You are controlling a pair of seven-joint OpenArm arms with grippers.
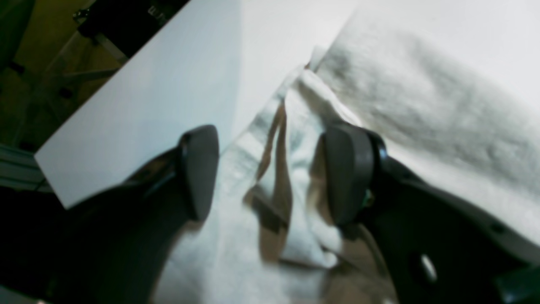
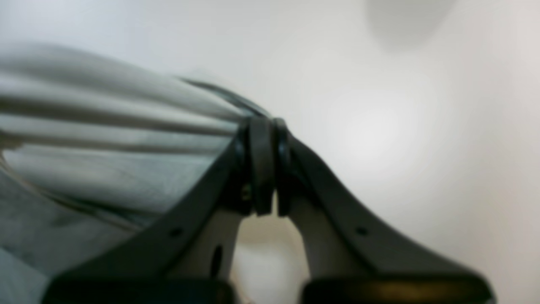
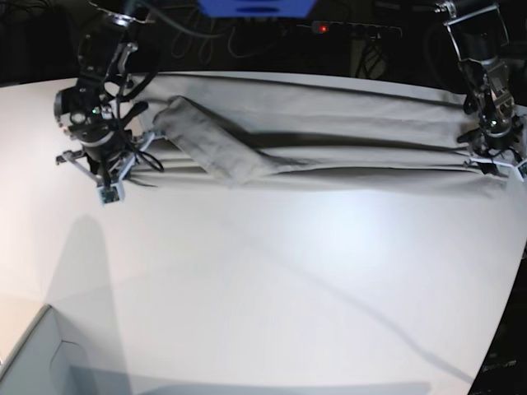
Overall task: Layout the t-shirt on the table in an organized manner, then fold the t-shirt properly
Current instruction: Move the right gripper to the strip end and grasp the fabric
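The light grey-beige t-shirt (image 3: 329, 123) lies pulled into a long pleated band across the far side of the white table (image 3: 263, 280), one sleeve folded over it at the left. My right gripper (image 2: 268, 126), at the band's left end in the base view (image 3: 107, 177), is shut on the t-shirt (image 2: 105, 139), and pleats fan out from the pinch. My left gripper (image 1: 274, 173) stands at the band's right end (image 3: 494, 160). Its fingers (image 1: 350, 173) are apart, with loose folds of the t-shirt (image 1: 422, 105) and its darker inside between them.
A grey box corner (image 3: 33, 354) juts in at the front left. The table's curved edge (image 3: 510, 313) runs down the right side. Cables and a power strip (image 3: 346, 29) lie behind the table. In the left wrist view the table (image 1: 147, 105) ends just left of the gripper.
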